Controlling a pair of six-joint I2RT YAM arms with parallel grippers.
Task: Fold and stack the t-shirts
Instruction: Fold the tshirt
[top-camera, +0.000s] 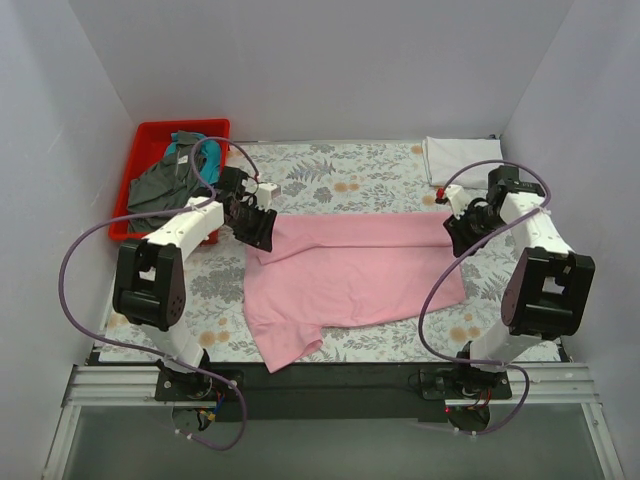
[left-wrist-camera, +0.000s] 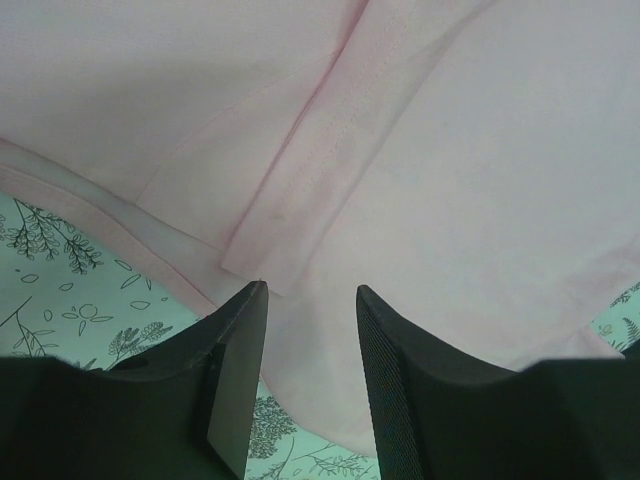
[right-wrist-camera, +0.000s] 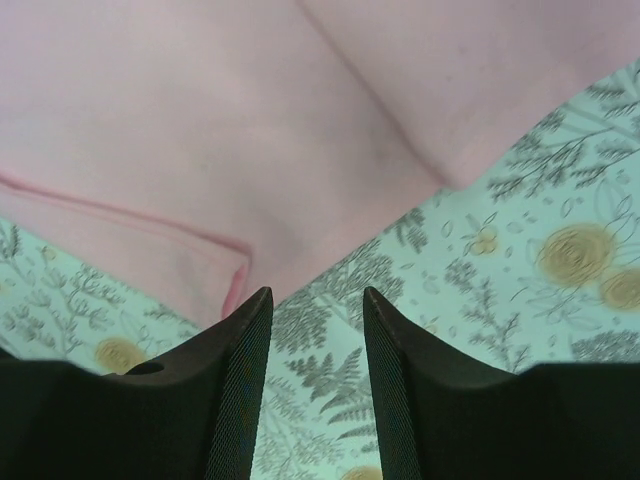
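Note:
The light pink t-shirt (top-camera: 350, 270) lies folded lengthwise across the middle of the floral cloth, one sleeve (top-camera: 285, 340) sticking out at the near left. My left gripper (top-camera: 258, 228) is open and empty just above its far-left corner; the left wrist view shows pink cloth (left-wrist-camera: 430, 150) and a seam under the fingers. My right gripper (top-camera: 458, 232) is open and empty at the shirt's far-right corner (right-wrist-camera: 225, 280), over bare cloth. A folded white t-shirt (top-camera: 460, 158) lies at the back right. The dark grey t-shirt (top-camera: 165, 185) and the teal t-shirt (top-camera: 185, 152) lie in the red bin.
The red plastic bin (top-camera: 150, 135) stands at the back left beside my left arm. The floral tablecloth (top-camera: 330, 175) covers the table. White walls close in on the left, back and right. Purple cables loop from both arms.

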